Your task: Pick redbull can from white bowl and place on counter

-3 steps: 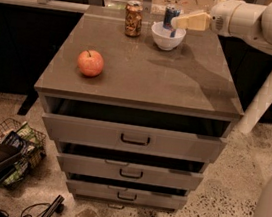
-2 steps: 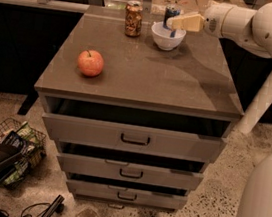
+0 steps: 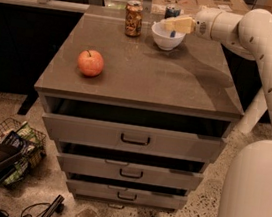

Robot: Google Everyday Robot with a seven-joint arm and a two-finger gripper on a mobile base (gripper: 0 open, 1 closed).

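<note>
The redbull can point(image 3: 173, 10) stands upright in the white bowl point(image 3: 162, 39) at the back of the counter point(image 3: 145, 81). Its blue-and-silver top shows above the bowl's rim, and a blue patch shows lower down inside the bowl. My gripper point(image 3: 170, 24) reaches in from the right, over the bowl, and crosses in front of the can's middle, hiding that part. The white arm point(image 3: 253, 31) bends away to the right behind it.
A brown-gold patterned can point(image 3: 134, 19) stands just left of the bowl. A red apple point(image 3: 90, 62) lies at the counter's left. The drawers point(image 3: 134, 139) below stand slightly open. A wire basket point(image 3: 17, 144) and dark gear lie on the floor at left. My white arm point(image 3: 252, 197) fills the lower right.
My gripper has moved left, from the can's right side to across its front. The can, bowl and apple have not moved.
</note>
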